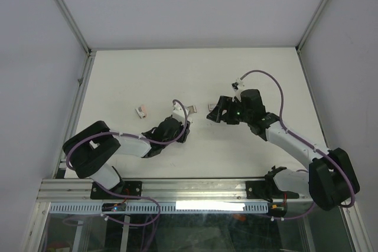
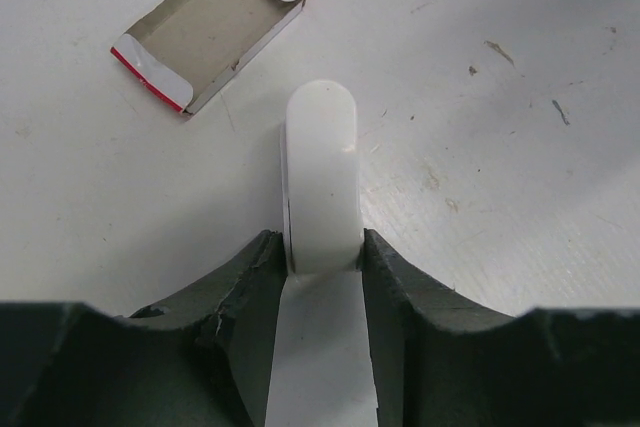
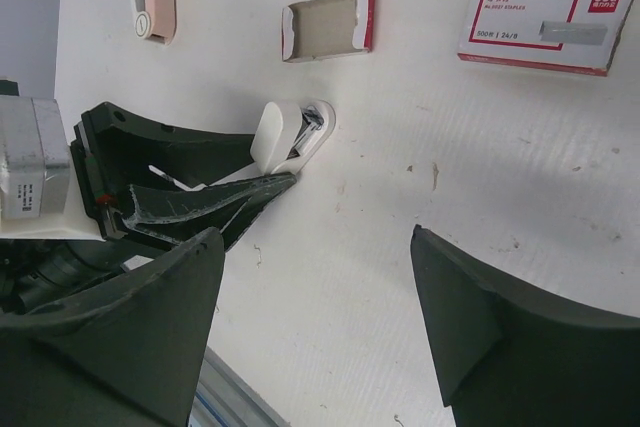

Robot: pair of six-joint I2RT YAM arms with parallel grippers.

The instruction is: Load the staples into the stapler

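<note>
Left hand (image 2: pixel 320 147) is low over the desk (image 1: pixel 177 75), black fingers around a white stapler. The open tray (image 2: pixel 205 27) lies just beyond, and the red-and-white sleeve (image 3: pixel 545 22) is off to the right. The pink stapler (image 3: pixel 155 4) sits apart on the left. Right hand (image 3: pixel 330 287) is spread wide, holding nothing.

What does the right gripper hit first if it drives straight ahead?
Probably the white rounded piece in the left gripper, just left of centre; the open cardboard tray lies beyond. Depth is unclear.

Matt grey card inner tray (image 2: pixel 205 27); smooth pink plastic stapler (image 3: pixel 158 4); matt, scuffed table (image 2: pixel 520 197).
</note>
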